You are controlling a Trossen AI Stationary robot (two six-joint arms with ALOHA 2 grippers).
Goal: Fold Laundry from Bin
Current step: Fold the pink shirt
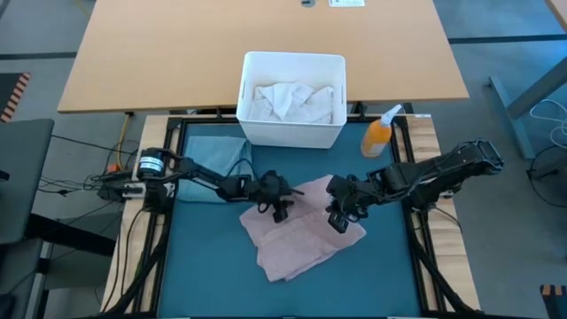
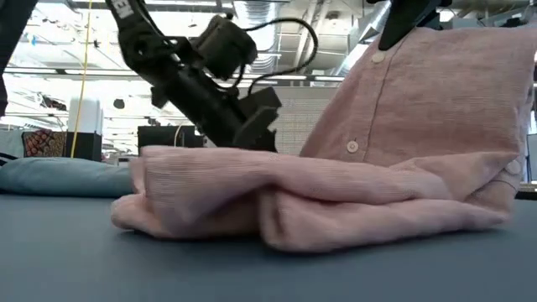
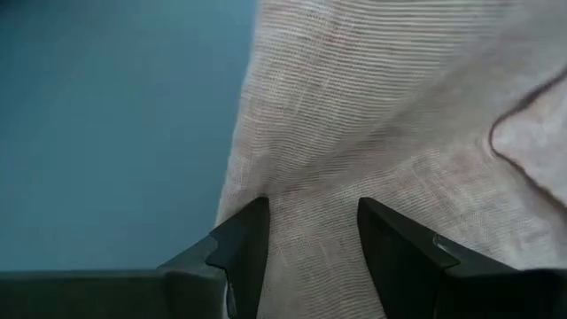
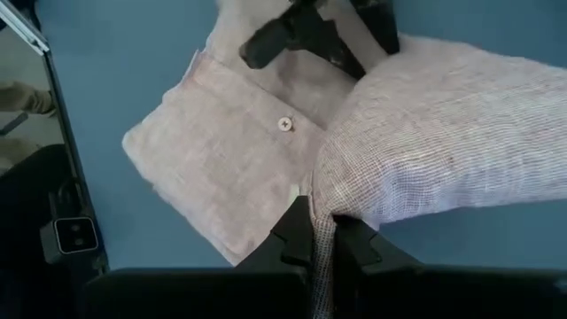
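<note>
Both grippers meet pink shirt (image 1: 297,237): right gripper (image 1: 337,217) pinches it

Shirt (image 1: 297,237) on mat (image 1: 204,266); bin (image 1: 292,97) behind, bottle (image 1: 379,135) right of bin

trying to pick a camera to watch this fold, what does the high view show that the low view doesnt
Only the high view shows the white bin with white cloth inside, the orange spray bottle, and both arms reaching in from either side.

Only the low view shows the shirt's buttons and how high its right part is lifted above the mat.

Both show the pink shirt, the left gripper open beside it, and the right gripper shut on the shirt's fabric.
</note>
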